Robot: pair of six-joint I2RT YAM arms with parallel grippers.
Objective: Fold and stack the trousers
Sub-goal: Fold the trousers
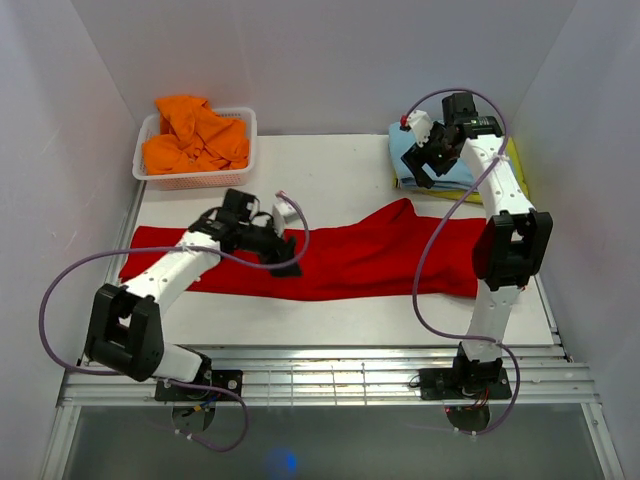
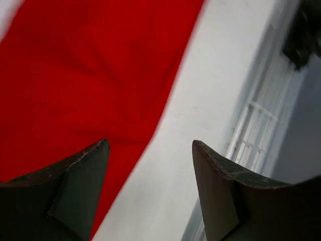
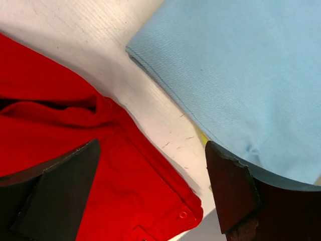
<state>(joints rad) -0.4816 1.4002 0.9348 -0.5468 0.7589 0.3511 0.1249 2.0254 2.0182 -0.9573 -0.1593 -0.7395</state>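
Observation:
The red trousers [image 1: 350,262] lie flat and stretched out from left to right across the white table [image 1: 330,165]. My left gripper [image 1: 285,258] hovers over their middle near the front hem. In the left wrist view it [image 2: 150,145] is open, with nothing between its fingers, red cloth [image 2: 85,75] to the left and bare table below. My right gripper [image 1: 425,170] is at the back right, open and empty. In the right wrist view it [image 3: 150,145] is above the trousers' waist end [image 3: 125,191], which has a snap button, next to a light blue garment [image 3: 241,75].
A white basket [image 1: 250,120] holding an orange garment [image 1: 195,135] stands at the back left. The folded light blue garment [image 1: 410,150] rests on a yellow sheet [image 1: 516,160] at the back right. White walls enclose the table, and a metal rail [image 1: 330,375] runs along the near edge.

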